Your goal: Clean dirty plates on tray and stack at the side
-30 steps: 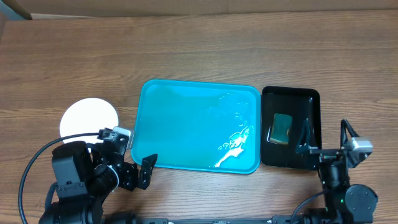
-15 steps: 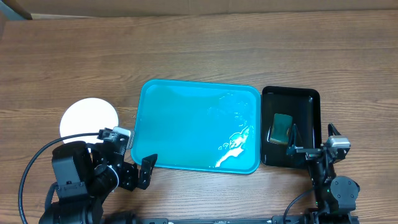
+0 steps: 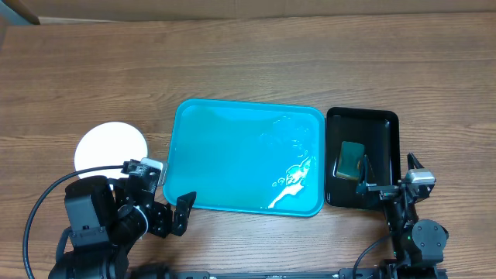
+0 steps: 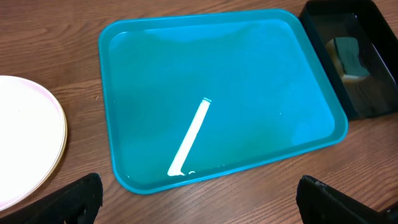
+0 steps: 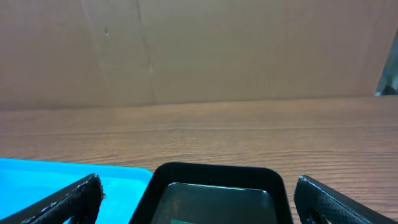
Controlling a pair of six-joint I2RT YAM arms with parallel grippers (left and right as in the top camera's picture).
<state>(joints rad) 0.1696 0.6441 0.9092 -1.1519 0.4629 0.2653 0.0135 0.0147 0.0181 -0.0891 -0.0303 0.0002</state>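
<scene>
The plates [image 3: 111, 147] lie stacked on the table left of the tray; the top one is white and looks clean. In the left wrist view the stack [image 4: 25, 143] shows a pale yellowish lower edge. The turquoise tray [image 3: 232, 155] holds no plates, and its wet surface shows glare; it also shows in the left wrist view [image 4: 261, 74] and the right wrist view [image 5: 56, 174]. My left gripper [image 3: 163, 198] is open and empty by the tray's near left corner [image 4: 199, 202]. My right gripper [image 3: 387, 172] is open and empty at the near edge of the black tray [image 5: 196, 199].
A black tray [image 3: 387, 124] stands right of the turquoise tray, with a green-and-yellow sponge [image 3: 351, 159] in it; both show in the left wrist view, the tray [image 4: 367, 93] and the sponge [image 4: 348, 56]. A cardboard wall [image 5: 199, 50] runs behind the table.
The right arm has swung a little to the left and now sits in line with the black tray. The left arm, the plates and both trays have not moved.
</scene>
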